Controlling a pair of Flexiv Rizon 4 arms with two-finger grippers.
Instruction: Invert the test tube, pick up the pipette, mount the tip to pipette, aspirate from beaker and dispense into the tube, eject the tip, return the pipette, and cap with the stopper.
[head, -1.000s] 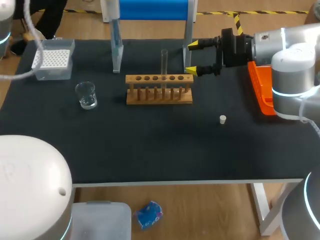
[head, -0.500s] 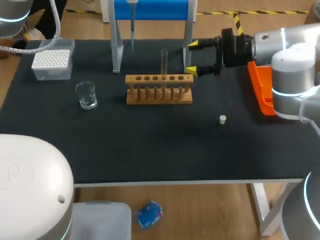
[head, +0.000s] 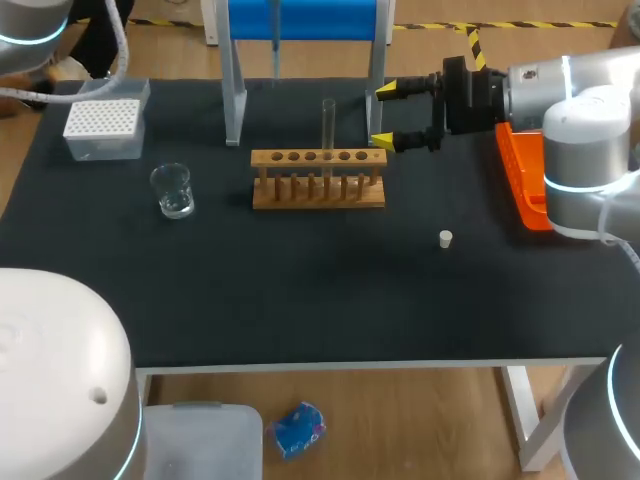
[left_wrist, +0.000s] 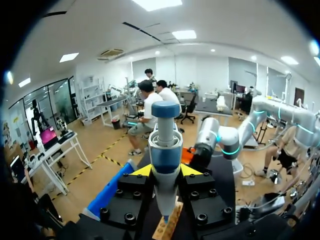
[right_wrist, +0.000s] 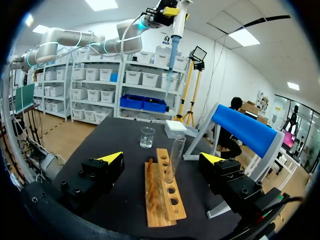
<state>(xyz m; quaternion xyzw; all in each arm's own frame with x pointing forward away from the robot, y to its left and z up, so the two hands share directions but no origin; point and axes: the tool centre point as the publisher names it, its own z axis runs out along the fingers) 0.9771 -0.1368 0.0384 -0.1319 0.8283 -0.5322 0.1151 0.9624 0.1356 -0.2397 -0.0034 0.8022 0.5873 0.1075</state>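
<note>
My left gripper (left_wrist: 165, 171) is shut on the blue-and-white pipette (left_wrist: 165, 150), held upright high over the table. From the right wrist, that pipette (right_wrist: 175, 42) hangs far above the beaker. In the head view only its thin lower shaft (head: 277, 45) shows, in front of the blue stand. A clear test tube (head: 328, 122) stands upright in the wooden rack (head: 318, 180). My right gripper (head: 385, 115) is open just right of the rack's far end, the test tube (right_wrist: 176, 152) ahead of its fingers. The small white stopper (head: 446, 238) lies on the mat to the right.
A glass beaker (head: 173, 190) stands left of the rack, and a white tip box (head: 103, 125) sits at the far left. The blue pipette stand (head: 300, 20) rises behind the rack. An orange holder (head: 520, 175) lies by the right edge.
The pipette's shaft has shifted to the right along the back, from beside the stand's left post to over its middle. The right arm has stayed still.
</note>
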